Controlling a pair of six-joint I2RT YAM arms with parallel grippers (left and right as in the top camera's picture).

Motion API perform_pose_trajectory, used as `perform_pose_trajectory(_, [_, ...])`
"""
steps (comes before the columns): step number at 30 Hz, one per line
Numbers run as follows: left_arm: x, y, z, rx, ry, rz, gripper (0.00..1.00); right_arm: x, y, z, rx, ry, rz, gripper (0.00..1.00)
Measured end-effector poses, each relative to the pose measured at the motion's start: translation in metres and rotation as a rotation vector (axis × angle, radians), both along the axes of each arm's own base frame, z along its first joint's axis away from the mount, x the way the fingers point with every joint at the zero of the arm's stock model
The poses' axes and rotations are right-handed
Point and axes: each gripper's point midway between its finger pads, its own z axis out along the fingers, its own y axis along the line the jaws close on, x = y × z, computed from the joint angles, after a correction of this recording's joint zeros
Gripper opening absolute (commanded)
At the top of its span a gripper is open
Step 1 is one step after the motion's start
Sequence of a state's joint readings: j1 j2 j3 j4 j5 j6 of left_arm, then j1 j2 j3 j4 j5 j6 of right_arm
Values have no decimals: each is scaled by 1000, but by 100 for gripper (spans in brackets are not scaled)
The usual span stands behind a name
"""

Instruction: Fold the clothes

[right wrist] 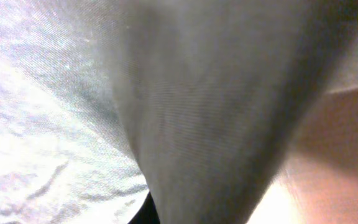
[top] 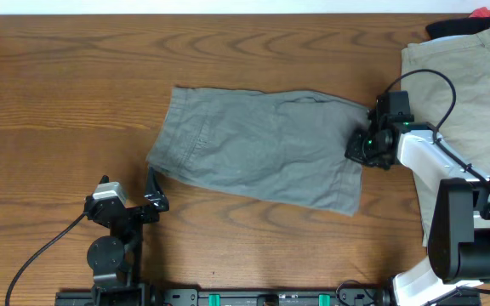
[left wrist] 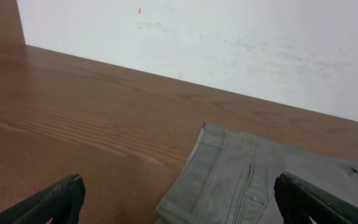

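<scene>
Grey-green shorts (right wrist: 166, 112) fill the right wrist view, cloth right up against the lens, so we read the right fingers (top: 362, 149) as clamped together on the shorts' right edge, the side facing the tan pair (top: 466, 85). The shorts lie flat about mid-desk, a bit right of centre, waistband end toward the left edge of the desk (top: 75, 85). The left fingers (top: 155, 192) are spread wide with nothing in them. They sit by the near edge of the desk, just off the shorts' near-left corner and not touching it. Black and red garments (top: 483, 21) are heaped at the far right corner, partly under the tan pair. We flag these risks:

- The pinch may catch only the top layer, because the lens is smothered and we cannot check how deep it bites. A lift would then peel the layers apart instead of folding.
- With the waistband end unpinned, a pull leftward could drag the whole piece across the desk and leave it bunched.
- A grip this close to the hem could slip out mid-carry.
- The tan pair lies near the right arm and could get nudged or snagged when it swings.
</scene>
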State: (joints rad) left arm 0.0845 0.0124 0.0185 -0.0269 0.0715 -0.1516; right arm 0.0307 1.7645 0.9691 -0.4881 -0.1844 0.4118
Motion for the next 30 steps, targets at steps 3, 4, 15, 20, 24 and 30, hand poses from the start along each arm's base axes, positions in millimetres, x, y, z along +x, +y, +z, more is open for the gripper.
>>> perform_pose_trajectory(3, [0, 0, 0, 0, 0, 0, 98, 16, -1, 5, -7, -71, -1, 1])
perform_pose_trajectory(4, [0, 0, 0, 0, 0, 0, 98, 23, -2, 7, -12, -101, -3, 1])
perform_pose_trajectory(15, [0, 0, 0, 0, 0, 0, 98, 58, -8, 24, -43, -259, -8, 51])
perform_pose_trajectory(20, [0, 0, 0, 0, 0, 0, 98, 64, -17, 38, -75, -249, 7, 91])
perform_pose_trajectory(24, [0, 0, 0, 0, 0, 0, 98, 71, -20, 56, -96, -236, 20, 94])
perform_pose_trajectory(30, [0, 0, 0, 0, 0, 0, 98, 78, -9, 95, -50, -221, 61, 93])
